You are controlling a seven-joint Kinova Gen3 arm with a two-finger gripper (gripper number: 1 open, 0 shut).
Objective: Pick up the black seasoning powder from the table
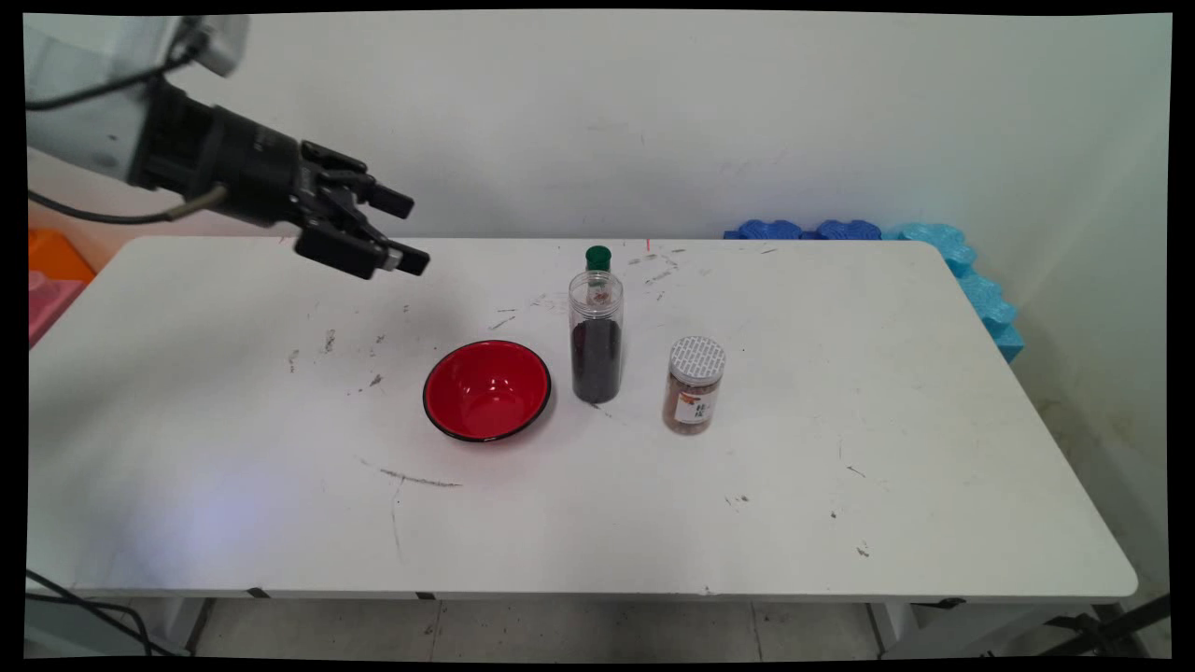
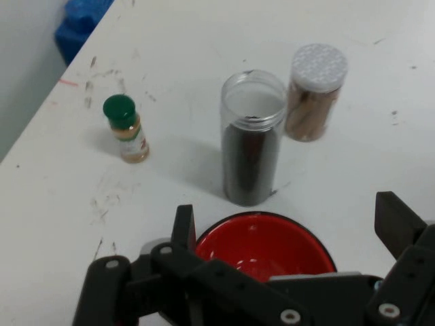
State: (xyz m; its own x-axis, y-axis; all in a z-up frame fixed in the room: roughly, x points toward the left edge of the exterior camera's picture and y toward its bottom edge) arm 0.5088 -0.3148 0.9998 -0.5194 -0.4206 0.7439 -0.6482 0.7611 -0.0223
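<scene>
You see the hand (image 1: 403, 231) at the upper left of the main view, raised above the bench (image 1: 233, 448), fingers spread and holding nothing. Nearest it, at frame centre, sits a red bowl (image 1: 486, 388) with a black rim, upright. Just right of the bowl stands a lidless clear jar (image 1: 596, 336), its lower half filled with dark contents.

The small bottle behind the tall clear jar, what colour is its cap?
Green. The small bottle shows its cap best in the hand view.
</scene>
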